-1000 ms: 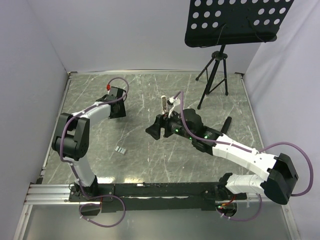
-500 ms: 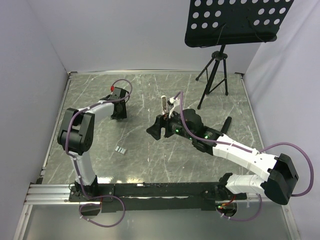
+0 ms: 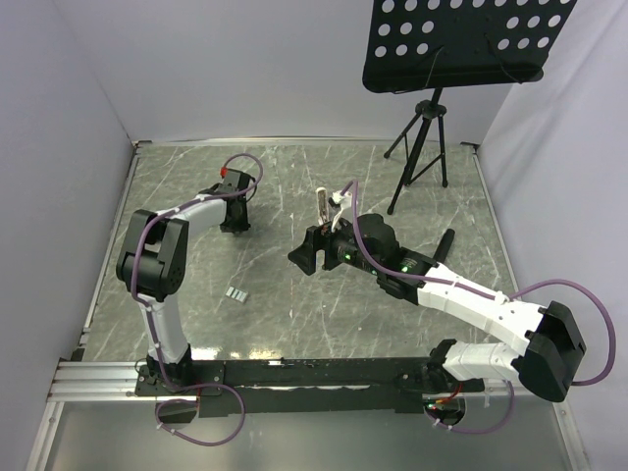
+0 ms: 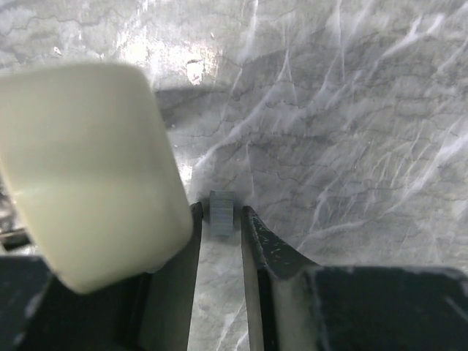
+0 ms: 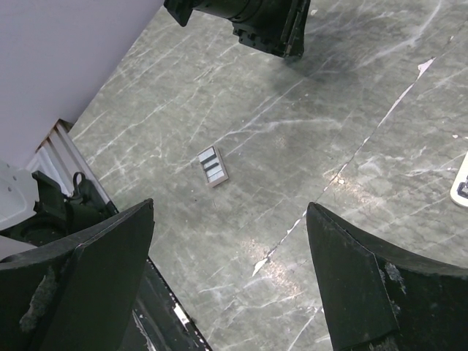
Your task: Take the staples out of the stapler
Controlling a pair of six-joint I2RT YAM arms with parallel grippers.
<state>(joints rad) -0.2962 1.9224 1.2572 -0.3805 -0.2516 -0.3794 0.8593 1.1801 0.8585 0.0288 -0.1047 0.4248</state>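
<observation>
The slim white stapler (image 3: 323, 206) lies on the marble table (image 3: 294, 324) just beyond my right wrist; its end shows at the right edge of the right wrist view as the stapler (image 5: 461, 187). My right gripper (image 3: 302, 257) hovers wide open over bare table, holding nothing. My left gripper (image 3: 234, 212) is down at the far left. In the left wrist view its fingers (image 4: 252, 234) straddle a small grey ridged block (image 4: 221, 213), with a narrow gap on each side. A blurred cream-coloured thing (image 4: 88, 175) close to the lens hides the left of that view.
A small flat box with grey strips (image 3: 236, 294) lies between the arms, also seen as the box (image 5: 212, 167). A black music stand (image 3: 446, 49) on a tripod (image 3: 420, 147) stands at the back right. White walls close in the table.
My left gripper has shifted slightly right and down, and its jaws have narrowed around the grey block. The right arm has stayed put.
</observation>
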